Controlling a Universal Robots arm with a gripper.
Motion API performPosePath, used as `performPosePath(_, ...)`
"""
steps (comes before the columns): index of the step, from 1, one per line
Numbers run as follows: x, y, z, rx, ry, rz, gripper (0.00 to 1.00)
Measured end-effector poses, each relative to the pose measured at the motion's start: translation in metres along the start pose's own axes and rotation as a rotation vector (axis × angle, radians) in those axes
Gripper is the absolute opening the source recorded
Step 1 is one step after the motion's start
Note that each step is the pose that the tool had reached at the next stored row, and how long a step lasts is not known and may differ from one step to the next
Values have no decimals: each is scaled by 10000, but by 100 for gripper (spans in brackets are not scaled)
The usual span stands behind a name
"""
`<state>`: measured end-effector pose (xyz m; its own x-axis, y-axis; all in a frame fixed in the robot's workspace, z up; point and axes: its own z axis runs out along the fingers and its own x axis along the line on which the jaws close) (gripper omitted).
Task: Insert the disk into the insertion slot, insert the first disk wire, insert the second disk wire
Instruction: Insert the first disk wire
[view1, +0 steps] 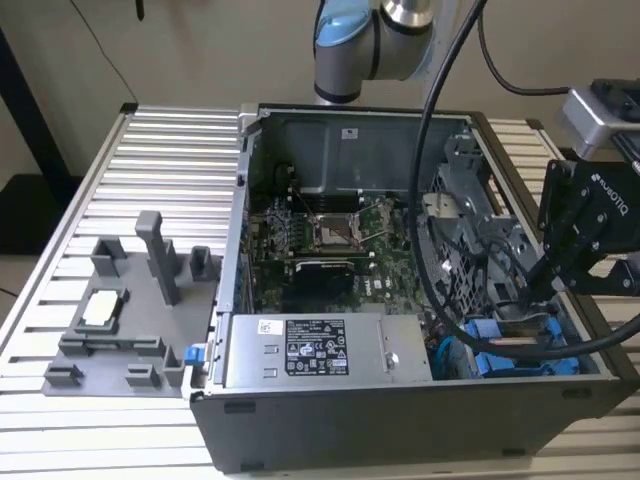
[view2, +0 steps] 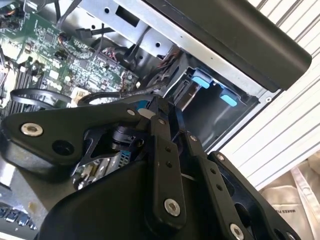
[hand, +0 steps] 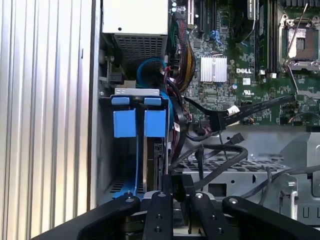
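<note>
In the exterior view we see the open computer case on the slatted table. A grey fixture lies at its 9 o'clock, and the insertion slot is in its 4 o'clock corner. The first wrist view adds the disk, edge-on inside that slot. The gripper hovers just over it with its fingers nearly pressed together. They most likely pinch something.
</note>
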<state>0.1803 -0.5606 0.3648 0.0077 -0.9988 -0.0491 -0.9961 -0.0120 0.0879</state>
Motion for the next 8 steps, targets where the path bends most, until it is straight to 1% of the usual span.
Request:
performPosePath(2, 45, 1, 5, 18, -77, -5, 19)
performPosePath(3, 65, 0, 10, 49, -106, -9, 19)
performPosePath(4, 78, 0, 14, 103, -119, -15, 19)
performPosePath(7, 106, 3, 27, 331, -181, -33, 19)
performPosePath(8, 114, 4, 32, 389, -192, -37, 19)
